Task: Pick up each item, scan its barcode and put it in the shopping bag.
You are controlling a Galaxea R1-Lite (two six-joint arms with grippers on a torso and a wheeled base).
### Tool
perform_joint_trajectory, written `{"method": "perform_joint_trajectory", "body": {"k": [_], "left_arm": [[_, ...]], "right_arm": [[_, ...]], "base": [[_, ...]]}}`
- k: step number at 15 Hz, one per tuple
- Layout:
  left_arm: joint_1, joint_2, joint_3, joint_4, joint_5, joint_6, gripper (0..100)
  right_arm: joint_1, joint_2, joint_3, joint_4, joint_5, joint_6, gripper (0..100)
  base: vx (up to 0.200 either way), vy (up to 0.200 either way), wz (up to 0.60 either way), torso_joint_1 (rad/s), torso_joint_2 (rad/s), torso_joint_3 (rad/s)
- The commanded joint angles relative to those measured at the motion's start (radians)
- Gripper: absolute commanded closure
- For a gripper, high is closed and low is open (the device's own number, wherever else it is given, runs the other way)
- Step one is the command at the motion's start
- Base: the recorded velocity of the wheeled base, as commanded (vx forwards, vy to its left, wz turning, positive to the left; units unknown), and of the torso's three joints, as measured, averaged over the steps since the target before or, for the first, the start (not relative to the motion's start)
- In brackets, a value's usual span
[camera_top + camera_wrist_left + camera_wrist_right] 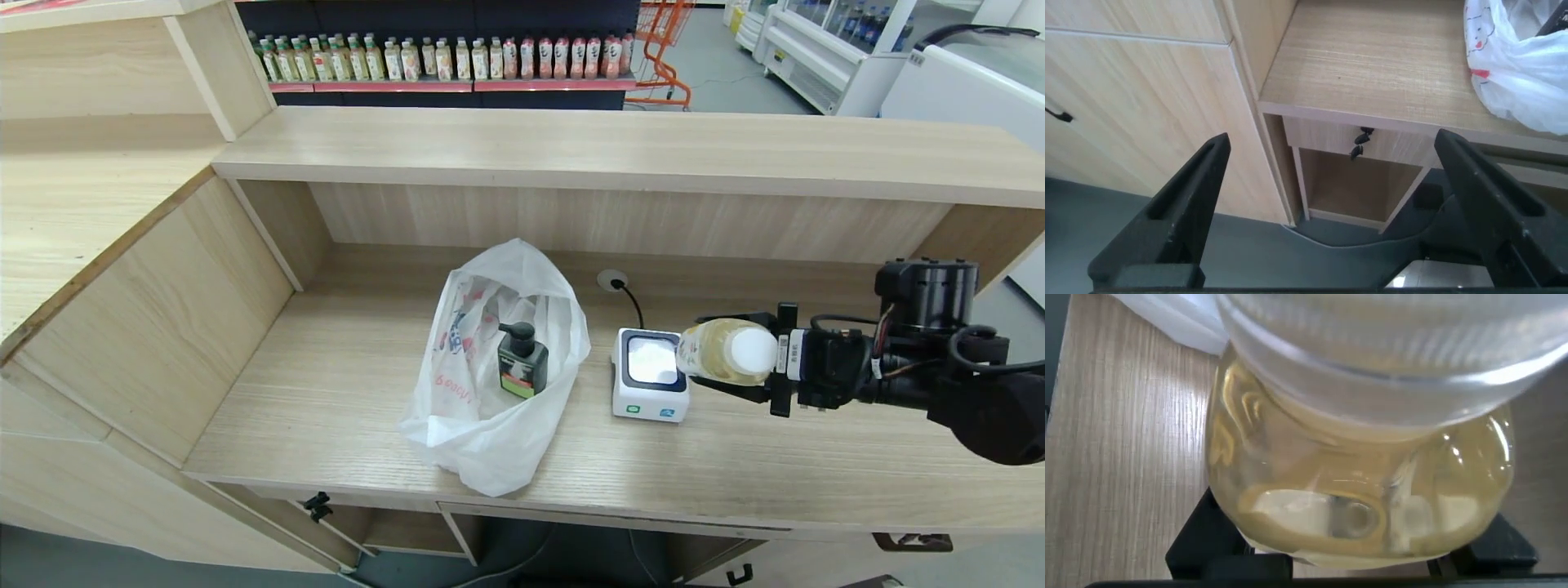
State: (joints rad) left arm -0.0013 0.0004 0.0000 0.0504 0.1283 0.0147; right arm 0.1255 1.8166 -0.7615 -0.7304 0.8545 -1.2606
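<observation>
The counter is of pale wood, with a raised ledge along its far side and an open compartment under its front edge. Behind it, a dark shelf carries a row of bottles. To the right, on the grey floor, stand an orange cart and white coolers.

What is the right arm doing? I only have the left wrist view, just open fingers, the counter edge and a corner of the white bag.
Observer: The right gripper holds a bottle of yellowish drink upright, right by the scanner.
Operator: Is anything in the bag?
Observer: Yes, a dark pump bottle stands upright inside the shopping bag.
Operator: Where does the scanner sit?
Observer: On the counter, to the robot's right of the bag, with its cable running back to a socket.
</observation>
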Motion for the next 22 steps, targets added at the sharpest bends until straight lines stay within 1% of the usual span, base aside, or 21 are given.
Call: {"method": "perform_joint_trajectory", "body": {"k": [1,2,4,11,12,15,22], "left_arm": [[0.000,0.001,0.000,0.000,0.001,0.001,0],[0.000,0.001,0.000,0.000,0.001,0.001,0],[0.000,0.001,0.000,0.000,0.001,0.001,0],[0.001,0.000,0.000,0.000,0.001,-0.001,0],[0.000,0.000,0.000,0.000,0.001,-0.001,0],[0.000,0.001,0.000,0.000,0.001,-0.002,0],[0.000,0.001,0.000,0.000,0.001,-0.001,0]], "right_arm": [[0.016,0.040,-0.019,0.000,0.003,0.017,100],[0.022,0.041,-0.019,0.000,0.006,0.029,100],[0.034,0.046,-0.030,-0.001,0.011,0.066,100],[0.062,0.087,-0.044,-0.004,0.038,0.078,100],[0.062,0.101,-0.044,-0.015,0.038,0.078,100],[0.060,0.161,-0.042,-0.126,0.038,0.081,100],[0.059,0.159,-0.041,-0.133,0.037,0.079,100]], "base": [[0.200,0.000,0.00,0.002,0.00,0.012],[0.200,0.000,0.00,-0.022,0.00,0.007],[0.000,0.000,0.00,0.000,0.00,0.000],[0.000,0.000,0.00,0.000,0.00,0.000],[0.000,0.000,0.00,0.000,0.00,0.000],[0.000,0.000,0.00,0.000,0.00,0.000],[0.000,0.000,0.00,0.000,0.00,0.000]]}}
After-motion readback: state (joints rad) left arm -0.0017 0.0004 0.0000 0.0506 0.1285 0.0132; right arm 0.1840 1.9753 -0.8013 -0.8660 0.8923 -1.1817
